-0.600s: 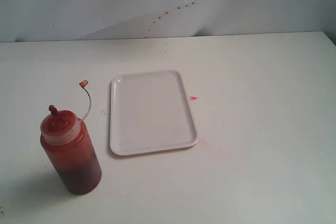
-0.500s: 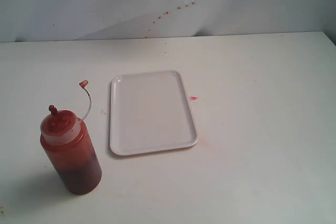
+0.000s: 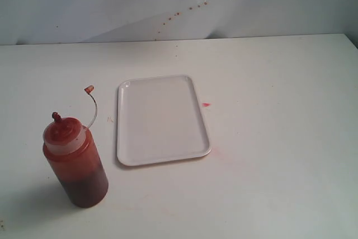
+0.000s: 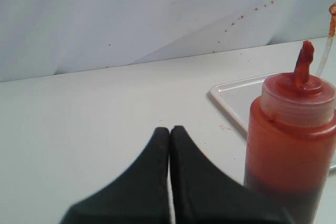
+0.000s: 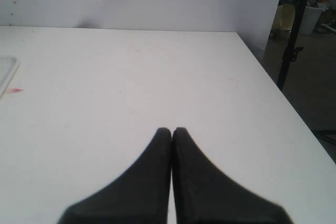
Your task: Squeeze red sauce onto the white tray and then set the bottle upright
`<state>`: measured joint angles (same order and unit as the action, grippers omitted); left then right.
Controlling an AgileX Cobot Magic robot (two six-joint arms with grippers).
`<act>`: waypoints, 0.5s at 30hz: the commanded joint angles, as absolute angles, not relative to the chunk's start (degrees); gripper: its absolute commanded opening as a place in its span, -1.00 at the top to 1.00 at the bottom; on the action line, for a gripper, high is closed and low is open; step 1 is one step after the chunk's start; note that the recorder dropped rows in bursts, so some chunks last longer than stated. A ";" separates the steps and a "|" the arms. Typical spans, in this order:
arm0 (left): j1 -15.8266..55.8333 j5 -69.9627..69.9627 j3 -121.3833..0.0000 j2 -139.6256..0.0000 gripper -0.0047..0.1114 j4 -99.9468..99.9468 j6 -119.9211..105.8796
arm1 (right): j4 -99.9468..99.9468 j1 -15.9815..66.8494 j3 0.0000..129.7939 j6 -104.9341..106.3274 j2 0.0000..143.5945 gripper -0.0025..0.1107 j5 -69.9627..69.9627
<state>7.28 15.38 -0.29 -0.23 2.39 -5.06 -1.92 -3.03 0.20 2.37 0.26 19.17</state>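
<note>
Bottle (image 3: 77,166) standing uncapped left of tray (image 3: 162,118); left claw (image 4: 169,129) and right claw (image 5: 172,129) sitting closed, empty; an unopened approach likely risking toppling bottle.

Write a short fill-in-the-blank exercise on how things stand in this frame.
The bottle stands ____ rather than lying down.
Red sauce sits inside the bottle; ____ of it lies on the white tray.
In the exterior view the bottle is to the ____ of the tray.
The left claw and the right claw are both ____, gripping nothing.
Missing words: upright; none; left; shut.
</note>
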 commanded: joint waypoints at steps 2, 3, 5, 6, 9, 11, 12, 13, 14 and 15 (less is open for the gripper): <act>7.31 15.06 0.00 0.00 0.89 2.40 -5.00 | -2.31 -3.41 0.00 2.73 0.00 0.96 19.13; 7.31 15.06 0.00 0.00 0.89 2.40 -5.00 | -2.31 -3.41 0.00 2.73 0.00 0.96 19.13; 7.31 15.06 0.00 0.00 0.89 2.40 -5.00 | -2.31 -3.41 0.00 2.73 0.00 0.96 19.13; 7.31 15.06 0.00 0.00 0.89 2.40 -5.00 | -2.31 -3.41 0.00 2.73 0.00 0.96 19.13; 7.31 10.08 0.00 0.00 0.89 2.98 -4.59 | -2.31 -3.41 0.00 2.73 0.00 0.96 19.13; 7.31 3.96 0.00 0.00 0.89 7.89 -3.97 | -2.31 -3.41 0.00 2.73 0.00 0.96 19.13; 7.31 2.95 0.00 0.00 0.89 10.32 -3.27 | -2.31 -3.41 0.00 2.73 0.00 0.96 19.13; 7.31 3.10 0.00 0.00 0.89 11.20 -3.14 | -2.31 -3.41 0.00 2.73 0.00 0.96 19.13; 7.31 4.45 0.00 0.00 0.89 11.73 -3.14 | -2.31 -3.41 0.00 2.73 0.00 0.96 19.13; 7.31 5.88 0.00 0.00 0.89 11.72 -3.14 | -2.31 -3.41 0.00 2.73 0.00 0.96 19.13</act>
<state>7.28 4.97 -0.29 -0.23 9.32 -3.86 -1.92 -3.03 0.20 2.37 0.26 19.17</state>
